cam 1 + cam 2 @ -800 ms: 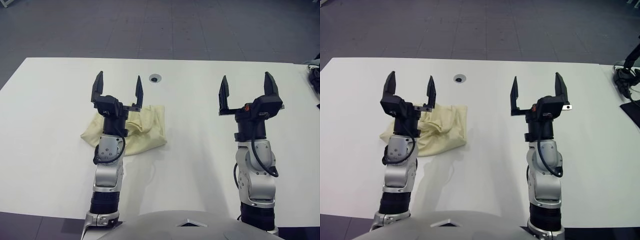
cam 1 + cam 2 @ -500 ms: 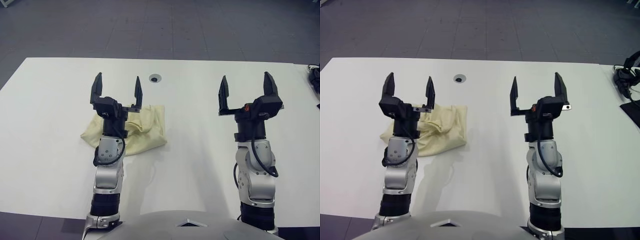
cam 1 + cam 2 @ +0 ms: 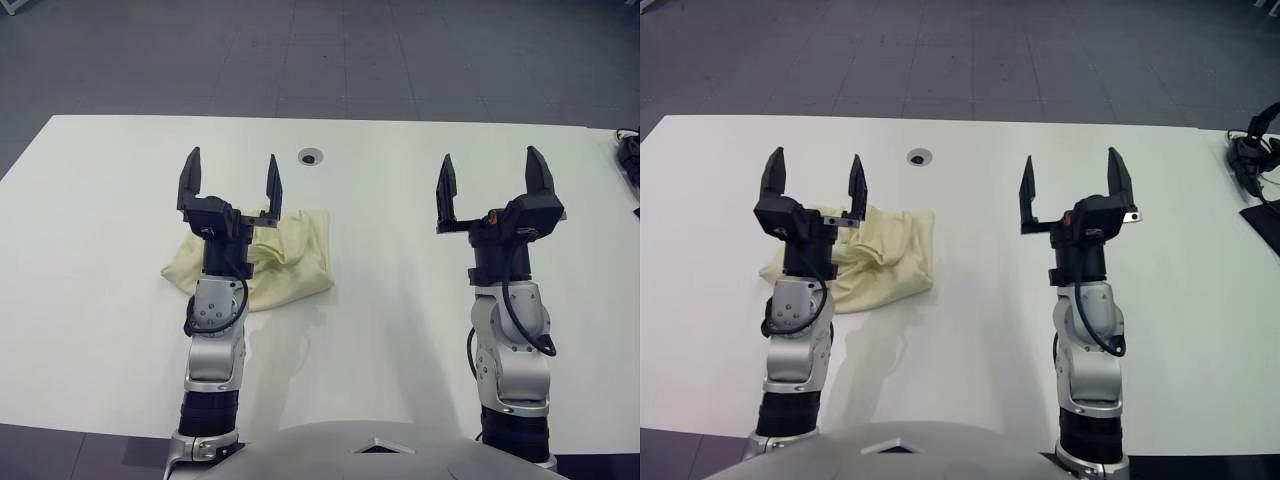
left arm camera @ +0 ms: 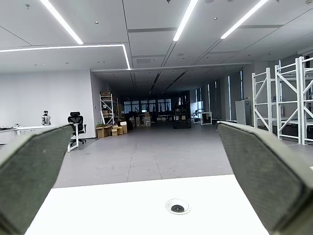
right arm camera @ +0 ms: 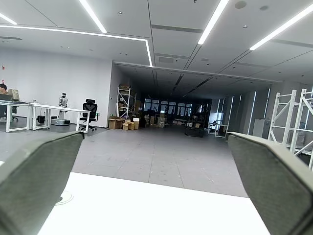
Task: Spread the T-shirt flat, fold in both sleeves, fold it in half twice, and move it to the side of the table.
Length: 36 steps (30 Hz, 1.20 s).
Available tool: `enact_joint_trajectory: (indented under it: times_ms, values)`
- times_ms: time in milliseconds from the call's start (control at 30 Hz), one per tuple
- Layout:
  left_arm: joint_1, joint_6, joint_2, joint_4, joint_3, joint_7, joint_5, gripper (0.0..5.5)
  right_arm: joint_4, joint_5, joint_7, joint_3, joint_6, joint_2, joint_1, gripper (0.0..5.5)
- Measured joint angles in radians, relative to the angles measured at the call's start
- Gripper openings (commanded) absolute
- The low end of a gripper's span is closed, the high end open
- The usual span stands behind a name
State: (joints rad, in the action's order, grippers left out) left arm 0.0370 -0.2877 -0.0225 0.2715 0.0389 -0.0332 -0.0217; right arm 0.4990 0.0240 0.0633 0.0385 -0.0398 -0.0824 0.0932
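1. T-shirt (image 3: 295, 250) is a crumpled pale-yellow heap on the left half of the desk (image 3: 90, 190), partly hidden behind the left arm.
2. Left tool (image 3: 233, 165) is spread wide and empty above the heap. Right tool (image 3: 490, 162) is the same, well off to the right.
3. Looks light and floppy, so I'd pinch an outer edge or corner, not the bunched middle.

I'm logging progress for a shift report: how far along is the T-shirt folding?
Done: nothing yet, apparently; the T-shirt lies as a compact, rumpled bundle on the left half of the table, so the folds look still to be made. In hand: nothing; the left gripper and right gripper are open, raised above the table. Left: spreading it flat, folding it and sliding it nearer the edge.
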Motion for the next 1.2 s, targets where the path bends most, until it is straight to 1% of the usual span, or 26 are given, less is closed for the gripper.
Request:
enact_joint_trajectory:
  times_ms: [1200]
  values:
    - [-0.013,0.0,0.001,-0.023,-0.004,-0.018,-0.016,5.39,-0.011,0.0,0.001,0.004,-0.004,0.0,-0.005,5.4]
